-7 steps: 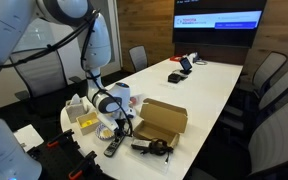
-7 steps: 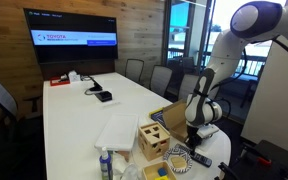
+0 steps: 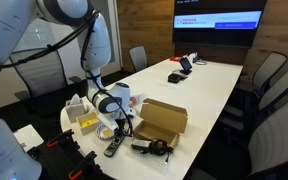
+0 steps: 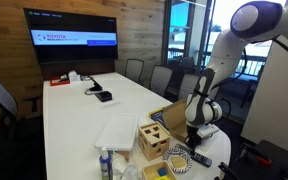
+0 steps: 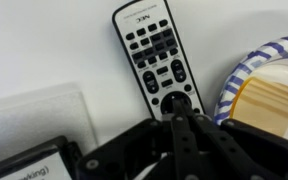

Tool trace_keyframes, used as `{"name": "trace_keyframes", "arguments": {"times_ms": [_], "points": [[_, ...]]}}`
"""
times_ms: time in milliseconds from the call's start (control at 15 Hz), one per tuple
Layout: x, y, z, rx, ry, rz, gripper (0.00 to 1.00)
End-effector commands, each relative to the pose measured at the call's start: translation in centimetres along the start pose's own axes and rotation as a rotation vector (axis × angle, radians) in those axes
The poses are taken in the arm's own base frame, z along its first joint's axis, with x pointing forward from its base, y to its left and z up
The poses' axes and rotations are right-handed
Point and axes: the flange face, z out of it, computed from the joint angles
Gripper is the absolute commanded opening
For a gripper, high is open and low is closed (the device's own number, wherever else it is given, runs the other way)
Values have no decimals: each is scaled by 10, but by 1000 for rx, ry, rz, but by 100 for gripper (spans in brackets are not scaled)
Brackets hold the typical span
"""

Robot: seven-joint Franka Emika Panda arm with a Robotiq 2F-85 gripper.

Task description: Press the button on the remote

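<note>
White pad [image 5: 34,115]: lower left, flat on the white table [image 5: 44,40].
Remote [image 5: 156,55]: centre of the wrist view, face up on the table, slightly tilted, between pad and plate.
Gripper [image 5: 181,108]: jaws clenched together, grasping nothing; tip down at the remote's lower buttons, apparently touching.
Paper plate [image 5: 242,72]: right of the remote, blue-patterned rim, wooden block [image 5: 266,100] lying in it.
Cardboard box [image 3: 162,118]: open, in an exterior view just beside the gripper.

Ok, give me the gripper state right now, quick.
Gripper: closed, holding nothing; its joined fingertips are at the lower buttons of the remote.
</note>
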Motion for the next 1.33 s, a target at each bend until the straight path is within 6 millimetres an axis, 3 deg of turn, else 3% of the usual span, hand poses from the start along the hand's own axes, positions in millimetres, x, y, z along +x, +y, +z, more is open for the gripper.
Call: {"name": "trace_keyframes", "arguments": {"times_ms": [0, 267, 733, 1067, 1267], "points": [[-29, -7, -55, -8, 90, -44, 0], [-27, -11, -65, -25, 138, -97, 0], [-51, -31, -173, -80, 286, -212, 0], [-66, -49, -257, -55, 282, -223, 0], [-80, -50, -307, -39, 263, -232, 0]]}}
